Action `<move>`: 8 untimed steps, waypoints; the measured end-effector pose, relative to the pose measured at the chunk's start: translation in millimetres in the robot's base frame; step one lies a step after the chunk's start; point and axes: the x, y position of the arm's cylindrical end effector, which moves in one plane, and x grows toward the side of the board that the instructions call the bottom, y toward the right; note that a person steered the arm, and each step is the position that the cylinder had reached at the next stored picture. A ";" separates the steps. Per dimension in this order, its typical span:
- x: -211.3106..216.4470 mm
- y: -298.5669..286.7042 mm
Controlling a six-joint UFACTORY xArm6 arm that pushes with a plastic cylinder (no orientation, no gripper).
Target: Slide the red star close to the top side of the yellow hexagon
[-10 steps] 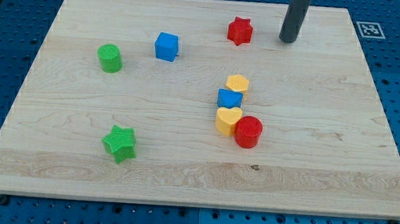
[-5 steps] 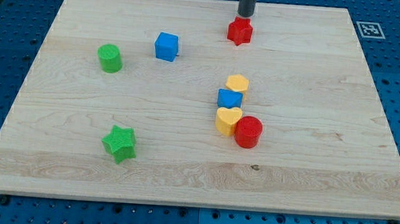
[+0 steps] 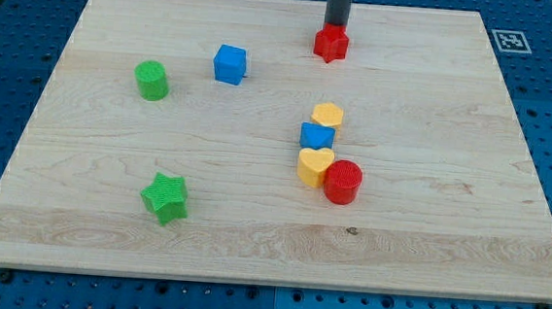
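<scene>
my tip (image 3: 336,27) has swung in from the right over the last second and now sits pressed against the top side of the red star (image 3: 330,43), which has not visibly moved from its spot near the board's top edge. that puts me behind it, ready to push it down toward the yellow hexagon (image 3: 327,115), which lies well below near the board's middle, touching a blue block (image 3: 316,136). there is no claw here, only a bare rod holding nothing.

We count eight blocks on the table (image 3: 446,225): two stars, two cylinders, two blue blocks, one yellow hexagon (image 3: 327,114) and one yellow heart (image 3: 314,164).
</scene>
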 end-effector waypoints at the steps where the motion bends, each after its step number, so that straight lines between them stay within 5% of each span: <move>1: 26.5 1.5; 8: 48.0 -5.7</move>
